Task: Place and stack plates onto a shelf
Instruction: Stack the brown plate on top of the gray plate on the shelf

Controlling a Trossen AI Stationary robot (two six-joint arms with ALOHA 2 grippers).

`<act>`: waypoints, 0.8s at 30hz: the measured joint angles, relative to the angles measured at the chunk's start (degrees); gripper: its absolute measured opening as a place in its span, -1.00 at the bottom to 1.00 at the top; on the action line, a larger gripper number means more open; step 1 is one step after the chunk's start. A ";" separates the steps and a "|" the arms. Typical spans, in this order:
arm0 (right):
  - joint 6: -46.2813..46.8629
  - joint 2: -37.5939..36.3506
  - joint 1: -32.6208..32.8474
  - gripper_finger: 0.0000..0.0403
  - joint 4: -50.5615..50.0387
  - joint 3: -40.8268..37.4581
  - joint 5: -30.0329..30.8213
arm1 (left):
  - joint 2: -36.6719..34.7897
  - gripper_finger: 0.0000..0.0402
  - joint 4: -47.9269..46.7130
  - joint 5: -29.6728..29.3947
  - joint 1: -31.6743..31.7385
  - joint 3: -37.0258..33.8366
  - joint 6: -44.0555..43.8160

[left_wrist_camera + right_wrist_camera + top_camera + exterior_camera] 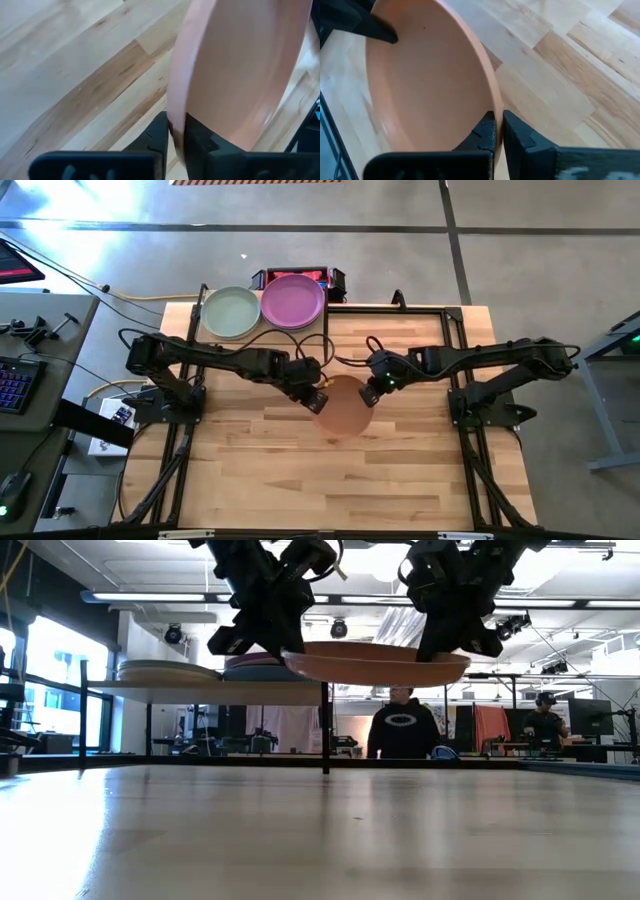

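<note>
A peach-orange plate [345, 412] hangs level above the middle of the wooden table, held between both arms. My left gripper [318, 400] is shut on its left rim and my right gripper [368, 394] is shut on its right rim. In the low view the plate [375, 662] floats clear of the tabletop. The shelf [220, 690] stands at the far left on thin black legs. A sage green plate [230, 312] and a purple plate [293, 302] rest flat on it, side by side. My left gripper pinches the plate's left rim [176, 120] between its two fingers, one on the inner face and one on the underside. The fingers slant down from the table's left. The plate is lifted clear and level. My right gripper pinches the opposite rim [496, 107] between its two fingers, one inside the plate and one beneath it. The fingers slant down from the table's right. The plate hangs clear of the table between the two grippers.
Black frame rails [440, 310] run along the table's far and side edges. A red and black device [300, 276] sits behind the shelf. People [400, 725] stand in the room beyond the table. Bare wood [340, 480] lies below and in front of the plate.
</note>
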 joint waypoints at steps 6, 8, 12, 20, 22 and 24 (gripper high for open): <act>-1.02 0.00 -0.02 -0.98 0.03 0.00 -0.74 | 0.00 -0.93 -0.07 -0.06 0.00 0.00 -0.16; -1.54 0.00 0.00 -0.94 0.29 -0.02 -1.03 | 0.00 -0.92 -0.30 0.16 0.00 0.00 0.01; -1.73 -0.01 -0.02 -0.75 1.94 0.00 -0.86 | 0.00 -0.93 -0.31 0.87 -0.07 0.03 0.45; -2.71 -0.60 -0.44 -0.35 4.86 0.00 -2.54 | -1.79 -0.93 -4.74 2.81 0.48 0.15 1.74; -3.12 -1.48 -1.12 -0.30 4.64 0.00 -3.71 | -2.92 -0.93 -8.80 2.94 0.60 0.05 2.09; -2.96 -2.64 -1.88 -0.28 4.42 -0.02 -4.58 | -4.18 -0.93 -11.32 3.37 0.84 0.02 2.67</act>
